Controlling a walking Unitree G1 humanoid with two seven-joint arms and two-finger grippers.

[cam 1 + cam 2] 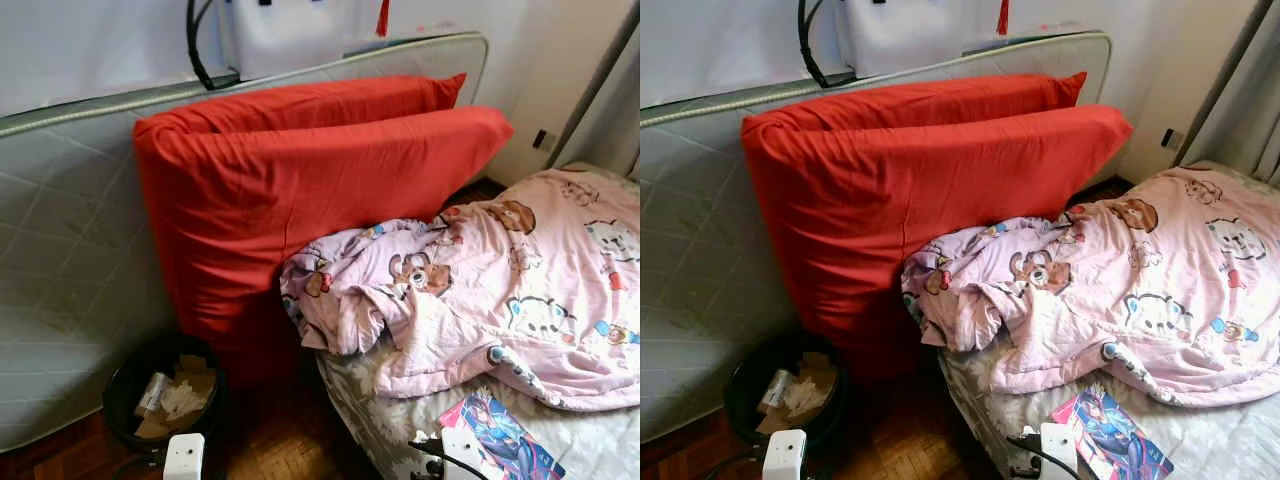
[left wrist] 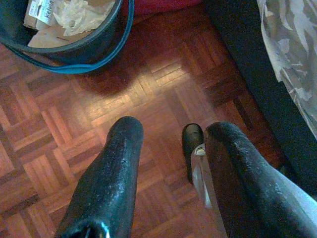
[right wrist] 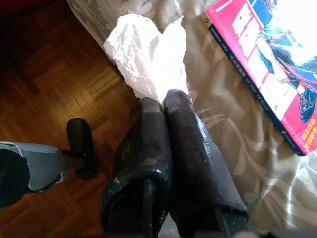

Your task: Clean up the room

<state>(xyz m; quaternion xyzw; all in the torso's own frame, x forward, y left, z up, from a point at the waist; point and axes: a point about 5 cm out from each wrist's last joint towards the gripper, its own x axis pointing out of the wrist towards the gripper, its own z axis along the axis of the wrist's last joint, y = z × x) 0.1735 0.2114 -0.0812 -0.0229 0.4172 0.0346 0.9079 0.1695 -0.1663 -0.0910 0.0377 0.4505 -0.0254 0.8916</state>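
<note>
Parquet flooring runs beside a low bed. Head views: red cushions at 12 o'clock, a rumpled pink duvet at 3, a half-full waste bin at 7, a comic book at 5.

Left wrist view: left gripper hangs spread and empty, near the bin.

Right wrist view: right gripper is clamped on a crumpled white tissue over the bed edge. Binning it, I judge, remains, plus comic and duvet.
</note>
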